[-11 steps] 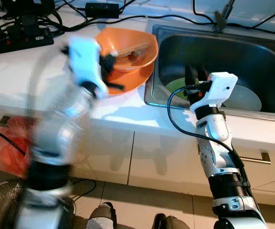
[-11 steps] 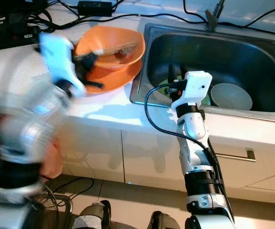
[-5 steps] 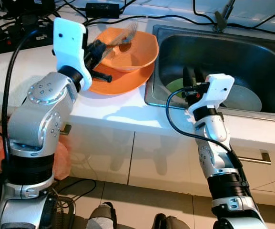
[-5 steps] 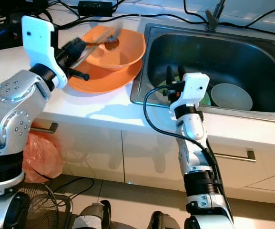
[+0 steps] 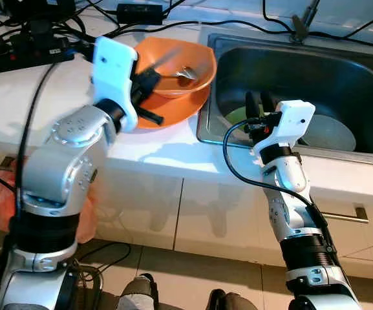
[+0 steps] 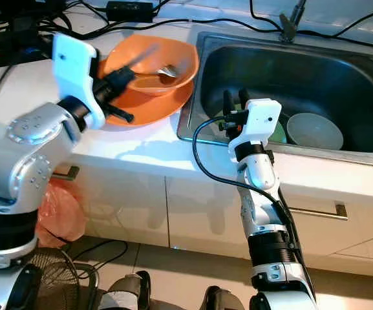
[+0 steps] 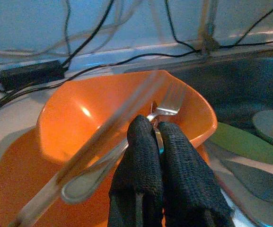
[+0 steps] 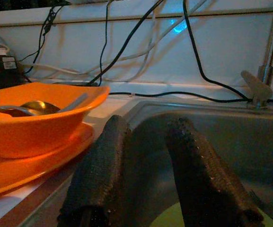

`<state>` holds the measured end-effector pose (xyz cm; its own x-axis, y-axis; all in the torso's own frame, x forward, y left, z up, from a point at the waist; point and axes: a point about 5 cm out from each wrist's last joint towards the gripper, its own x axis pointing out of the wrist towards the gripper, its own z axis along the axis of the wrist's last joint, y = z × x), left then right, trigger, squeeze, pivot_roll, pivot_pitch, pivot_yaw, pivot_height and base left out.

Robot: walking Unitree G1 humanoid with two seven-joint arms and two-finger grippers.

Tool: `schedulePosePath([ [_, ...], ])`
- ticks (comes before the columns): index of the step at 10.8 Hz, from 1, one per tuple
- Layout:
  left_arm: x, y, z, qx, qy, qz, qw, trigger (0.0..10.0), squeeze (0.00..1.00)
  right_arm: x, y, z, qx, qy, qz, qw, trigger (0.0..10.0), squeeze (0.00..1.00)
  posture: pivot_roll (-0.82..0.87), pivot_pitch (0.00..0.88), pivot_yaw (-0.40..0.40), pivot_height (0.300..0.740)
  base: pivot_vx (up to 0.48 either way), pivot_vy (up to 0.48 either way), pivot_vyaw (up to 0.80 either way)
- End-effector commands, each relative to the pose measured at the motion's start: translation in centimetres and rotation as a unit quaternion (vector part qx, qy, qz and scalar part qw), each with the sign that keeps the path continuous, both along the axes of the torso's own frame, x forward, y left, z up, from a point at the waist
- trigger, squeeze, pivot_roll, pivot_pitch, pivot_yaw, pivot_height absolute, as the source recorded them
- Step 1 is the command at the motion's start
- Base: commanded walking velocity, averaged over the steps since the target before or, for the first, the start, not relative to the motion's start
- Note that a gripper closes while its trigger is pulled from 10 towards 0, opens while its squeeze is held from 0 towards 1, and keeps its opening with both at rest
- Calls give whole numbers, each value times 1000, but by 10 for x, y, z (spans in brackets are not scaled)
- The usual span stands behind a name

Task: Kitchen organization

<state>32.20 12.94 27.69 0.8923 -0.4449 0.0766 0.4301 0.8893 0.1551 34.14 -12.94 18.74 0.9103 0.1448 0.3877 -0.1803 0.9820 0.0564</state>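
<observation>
Left wrist view: left claw (image 7: 154, 130) closed, fork (image 7: 167, 101) in orange bowl (image 7: 79, 113).

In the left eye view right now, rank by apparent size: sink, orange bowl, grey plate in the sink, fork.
1. Sink
2. Orange bowl
3. Grey plate, partly hidden by the right gripper, so its rank is unsure
4. Fork, lying in the bowl
</observation>
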Motion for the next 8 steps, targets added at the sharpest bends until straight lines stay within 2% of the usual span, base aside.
schedulePosePath([
  [1, -8, -14, -1, 7, -4, -52, 999, 10000, 0, -1, -1, 0, 2, -1, 3, 1000, 10000, 0, 227, 148, -24, 740, 0, 0, 0],
  [4, -6, -15, -5, 30, 3, -54, 998, 10000, 0, -1, 0, 0, 0, 2, 6, 1000, 10000, 0, 227, 145, -21, 740, 0, 0, 0],
  [5, -3, -14, -7, 59, -1, -36, 998, 10000, 0, -1, 1, -1, 0, 2, 7, 1000, 10000, 0, 227, 144, -21, 740, 0, 0, 0],
  [7, 9, 0, -6, 72, -13, 59, 996, 10000, 0, -1, 1, -1, 0, 2, 10, 1000, 10000, 0, 226, 146, -23, 740, 0, 0, 0],
  [8, 13, 10, -3, 65, -20, 108, 992, 10000, 0, -1, 1, -1, 0, 2, 10, 1000, 10000, 0, 224, 151, -25, 740, 0, 0, 0],
])
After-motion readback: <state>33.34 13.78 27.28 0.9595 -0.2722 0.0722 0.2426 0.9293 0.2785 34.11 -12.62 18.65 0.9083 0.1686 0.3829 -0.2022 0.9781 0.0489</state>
